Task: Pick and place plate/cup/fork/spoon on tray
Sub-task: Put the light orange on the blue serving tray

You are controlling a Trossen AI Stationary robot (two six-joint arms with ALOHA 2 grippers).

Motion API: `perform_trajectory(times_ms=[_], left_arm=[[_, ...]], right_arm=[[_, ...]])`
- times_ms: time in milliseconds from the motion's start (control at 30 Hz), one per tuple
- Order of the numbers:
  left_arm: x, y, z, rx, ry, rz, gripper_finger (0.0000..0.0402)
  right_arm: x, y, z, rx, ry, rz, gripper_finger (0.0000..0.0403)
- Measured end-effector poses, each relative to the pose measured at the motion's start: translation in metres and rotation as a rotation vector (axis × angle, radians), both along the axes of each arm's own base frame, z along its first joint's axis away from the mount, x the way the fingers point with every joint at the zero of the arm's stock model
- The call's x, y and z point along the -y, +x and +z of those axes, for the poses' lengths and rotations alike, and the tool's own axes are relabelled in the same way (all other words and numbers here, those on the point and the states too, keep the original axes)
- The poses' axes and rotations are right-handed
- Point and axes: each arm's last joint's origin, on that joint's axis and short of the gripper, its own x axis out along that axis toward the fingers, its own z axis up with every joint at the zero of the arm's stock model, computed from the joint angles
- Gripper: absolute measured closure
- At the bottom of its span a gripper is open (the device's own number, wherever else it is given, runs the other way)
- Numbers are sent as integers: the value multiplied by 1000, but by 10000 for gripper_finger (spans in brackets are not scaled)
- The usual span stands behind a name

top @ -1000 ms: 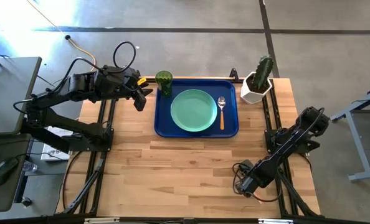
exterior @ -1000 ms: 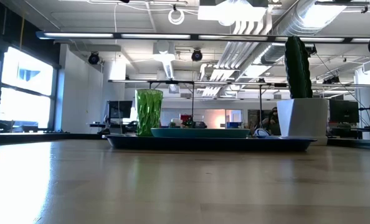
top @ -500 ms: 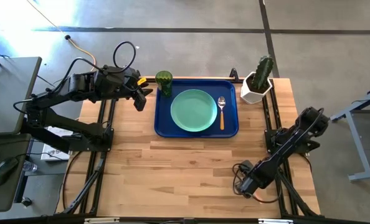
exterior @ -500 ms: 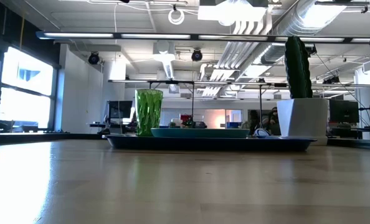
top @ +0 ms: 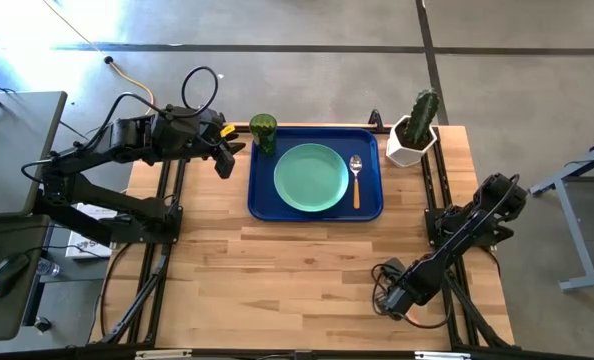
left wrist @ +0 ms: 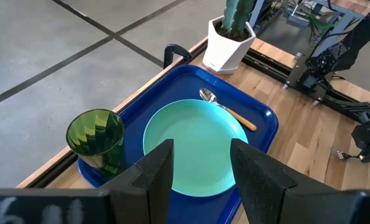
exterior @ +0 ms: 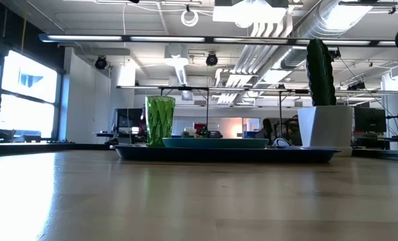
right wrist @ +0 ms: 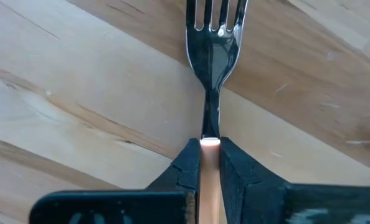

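Right gripper (right wrist: 210,163) is pinching the fork (right wrist: 213,50) by its handle low over the desk's (top: 307,270) near right corner. Left gripper (left wrist: 200,171) is hanging beside the tray (top: 260,190), fingers spread, nothing in them.

From overhead the fork (right wrist: 211,56) is basically invisible, too tiny to pick out under the right claw (top: 395,298) down by the worktop's (top: 307,280) near edge. Right wrist view only gets part of it: the tine tips run off the picture's edge, and the orange handle disappears between the two fingers (right wrist: 186,163) pinching it, so no telling how long it goes. In the left wrist view the near part of the plate (left wrist: 194,146) and the tray (left wrist: 260,121) sit behind the left claw's (left wrist: 200,165) own fingers. From the low view the spoon (top: 355,178) is hidden behind the tray rim, barely a glint beyond the plate
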Motion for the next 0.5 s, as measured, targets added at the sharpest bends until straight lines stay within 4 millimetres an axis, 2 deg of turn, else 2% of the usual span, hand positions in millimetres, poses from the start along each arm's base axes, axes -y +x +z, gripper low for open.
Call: perform_trajectory(times_ms=[500], left_arm=[[0,0,0,0,0,1,255]], right_arm=[[-2,5,2,78,-5,-55,388]])
